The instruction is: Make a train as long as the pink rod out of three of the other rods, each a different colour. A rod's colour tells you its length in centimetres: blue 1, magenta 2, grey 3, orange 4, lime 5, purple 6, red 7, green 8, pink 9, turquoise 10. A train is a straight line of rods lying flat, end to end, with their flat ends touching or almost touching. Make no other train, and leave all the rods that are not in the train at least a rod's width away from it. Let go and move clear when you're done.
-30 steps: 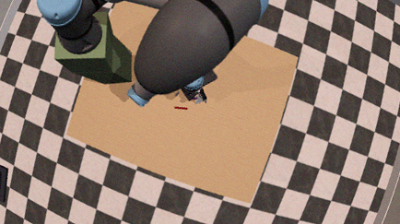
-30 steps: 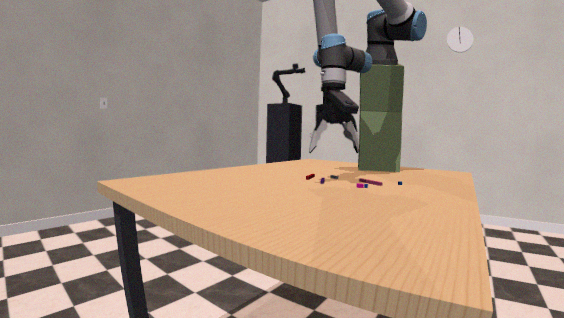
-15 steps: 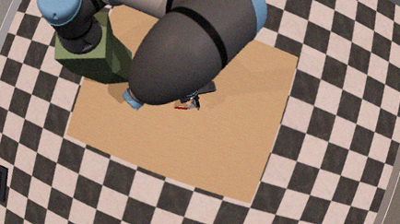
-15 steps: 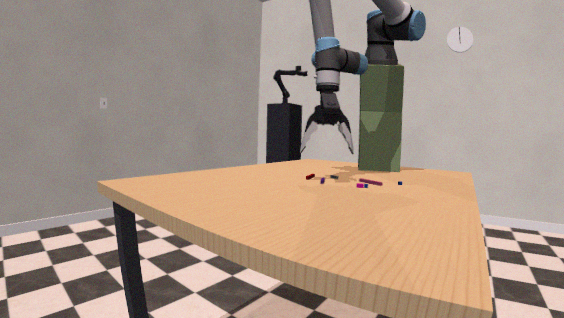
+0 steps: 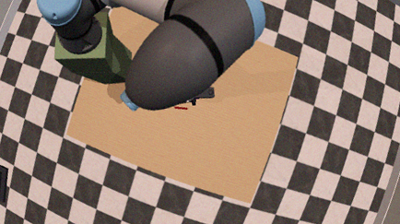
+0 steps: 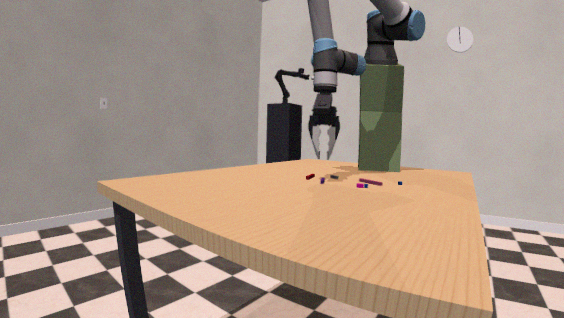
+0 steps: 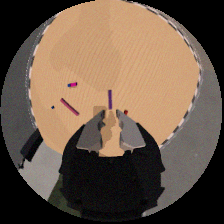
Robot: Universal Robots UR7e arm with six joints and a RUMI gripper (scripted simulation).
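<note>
My gripper (image 6: 323, 158) (image 7: 110, 110) hangs above the table, empty, its fingers apart by a narrow gap. A purple rod (image 6: 322, 180) (image 7: 110, 99) lies just beyond the fingertips in the wrist view. A red rod (image 5: 181, 108) (image 6: 310, 176) lies beside it, partly hidden by the right finger in the wrist view. A grey rod (image 6: 334, 177) shows in the exterior view. The long pink rod (image 6: 370, 182) (image 7: 69, 107) lies apart. A magenta rod (image 6: 360, 185) (image 7: 74, 84) and a blue rod (image 6: 366, 186) (image 7: 69, 85) lie end to end, touching or nearly so. Another blue rod (image 6: 400, 183) (image 7: 53, 107) lies alone.
The wooden table (image 5: 226, 164) (image 6: 250, 215) bears the rods. The green pedestal (image 5: 88, 62) (image 6: 381, 120) of the arm stands at the table's back edge. The arm hides most of the rods in the top view. A black stand (image 6: 284, 132) with a small arm is behind the table.
</note>
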